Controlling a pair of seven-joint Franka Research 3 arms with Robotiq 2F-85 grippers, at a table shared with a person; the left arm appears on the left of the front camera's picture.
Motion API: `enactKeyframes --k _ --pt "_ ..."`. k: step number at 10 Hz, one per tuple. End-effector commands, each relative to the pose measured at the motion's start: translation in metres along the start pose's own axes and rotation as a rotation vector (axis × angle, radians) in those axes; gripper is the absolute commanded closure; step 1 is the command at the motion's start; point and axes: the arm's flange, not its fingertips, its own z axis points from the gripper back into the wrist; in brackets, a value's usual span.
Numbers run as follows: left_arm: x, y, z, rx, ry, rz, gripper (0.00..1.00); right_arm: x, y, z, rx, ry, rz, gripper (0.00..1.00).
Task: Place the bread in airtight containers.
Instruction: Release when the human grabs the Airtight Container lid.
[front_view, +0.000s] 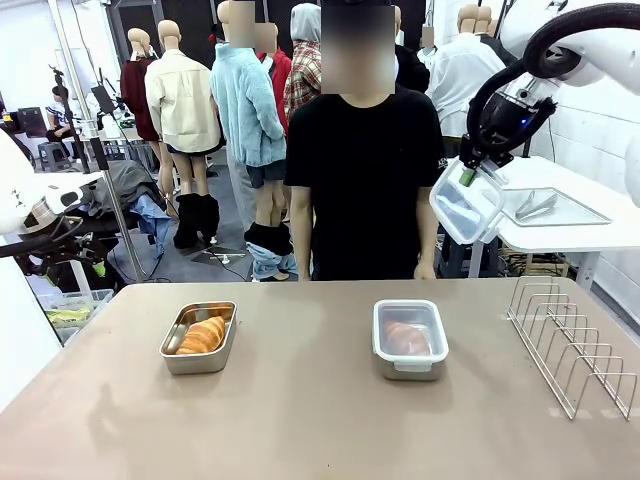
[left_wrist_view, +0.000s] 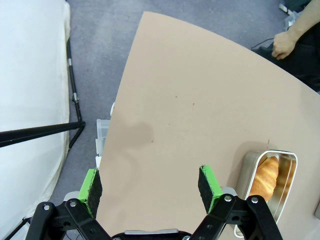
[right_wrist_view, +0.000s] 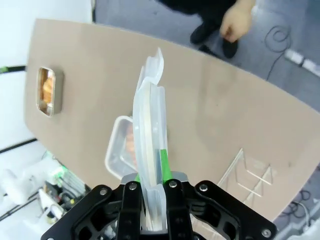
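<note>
Front view: lid tilted upright.

My front camera faces across the table toward the person; both wrist cameras look down from high, sharing that table.

An open steel tin is holding a croissant; another tin, lidded, is seemingly holding bread; a clear lid is hanging aloft.
</note>
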Motion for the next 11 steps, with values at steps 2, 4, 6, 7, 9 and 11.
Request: enactKeyframes --k 2,4,6,7,9,11 --pt "0.0006 0.0013 0.0021 0.009 -0.007 -0.004 0.0 -0.0011 -0.002 0.003 0.023 -0.012 -0.02 1.0" --pt "0.0006 0.0013 0.0021 0.009 -0.007 -0.004 0.0 -0.0011 -0.002 0.003 0.023 -0.012 -0.02 1.0" --pt "0.0006 0.0013 0.0021 0.009 -0.007 -0.004 0.0 -0.0011 -0.002 0.003 0.023 -0.012 -0.02 1.0" --pt "0.0006 0.0013 0.0021 0.009 -0.007 -0.004 0.0 -0.0011 -0.002 0.003 0.023 -0.012 -0.02 1.0" --pt "0.0006 0.0013 0.0021 0.009 -0.007 -0.004 0.0 -0.0011 -0.002 0.003 0.023 -0.012 -0.02 1.0" --pt "0.0006 0.0013 0.0021 0.009 -0.007 -0.004 0.0 -0.0011 -0.002 0.003 0.023 -0.012 -0.02 1.0"
